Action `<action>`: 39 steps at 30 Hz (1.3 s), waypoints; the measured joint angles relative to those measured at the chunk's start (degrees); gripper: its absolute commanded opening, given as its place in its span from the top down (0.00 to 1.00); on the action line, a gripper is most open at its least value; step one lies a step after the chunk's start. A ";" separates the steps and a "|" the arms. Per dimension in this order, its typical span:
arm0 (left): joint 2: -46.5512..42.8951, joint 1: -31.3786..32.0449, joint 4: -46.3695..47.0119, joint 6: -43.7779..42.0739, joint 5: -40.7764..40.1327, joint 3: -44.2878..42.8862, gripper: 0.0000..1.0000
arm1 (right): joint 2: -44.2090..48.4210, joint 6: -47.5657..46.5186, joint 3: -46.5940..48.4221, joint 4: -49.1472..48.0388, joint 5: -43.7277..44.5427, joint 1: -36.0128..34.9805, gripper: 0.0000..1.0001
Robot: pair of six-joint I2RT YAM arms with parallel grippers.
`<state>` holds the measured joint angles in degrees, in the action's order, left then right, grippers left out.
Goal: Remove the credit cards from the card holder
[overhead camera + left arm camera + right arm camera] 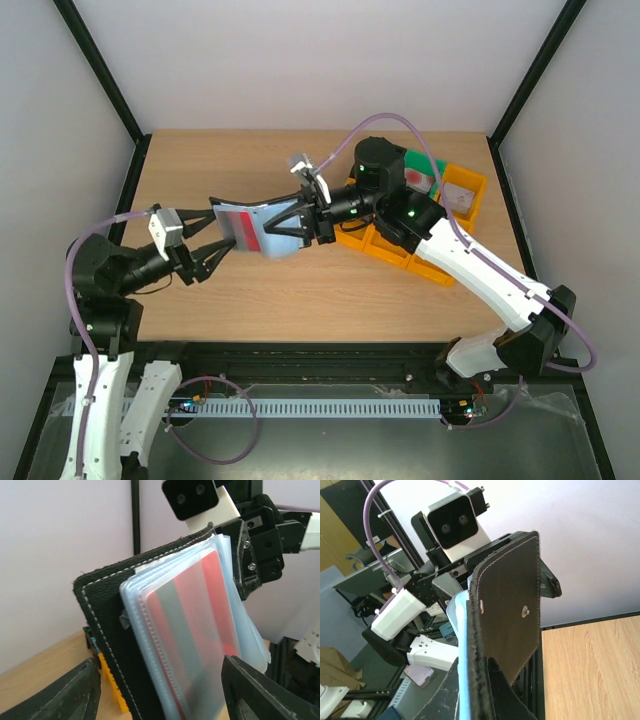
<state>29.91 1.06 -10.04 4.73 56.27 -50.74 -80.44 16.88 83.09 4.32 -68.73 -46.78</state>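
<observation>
**Top external: card holder held up in the air, no card out yet**

Top external view shows the card holder lifted clear of the worktop, roughly mid-worktop, between the two arms. Right hand is clamped shut on one end of it, near the fold, and carries its weight. Left hand is at the opposite, free end with its jaws spread wide. In the left wrist view its fingers stand either side of the holder and do not touch it, so it grips nothing.

The holder is fanned open: black stitched cover on one side, clear sleeves splayed beside it. The red card sits fully inside a sleeve, with no edge poking out. Can't tell whether other cards sit behind it. The right wrist view shows the outer black cover with its snap, and the sleeves edge-on.

Progress, as I judge it: pickup and presenting are done, extraction has not begun. Left to do: close the left hand on the red card's edge, slide it out, set it down, then repeat for any other card. No loose card lies on the worktop. Yellow bins sit behind the right arm and play no part.
</observation>
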 measured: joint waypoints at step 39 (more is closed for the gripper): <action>4.81 0.00 -1.40 -3.76 19.65 -3.32 0.76 | 5.75 -8.96 4.31 13.20 1.64 2.36 0.98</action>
<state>34.72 1.06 -11.44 0.97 75.92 -54.06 -74.70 7.92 87.39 17.52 -67.09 -44.42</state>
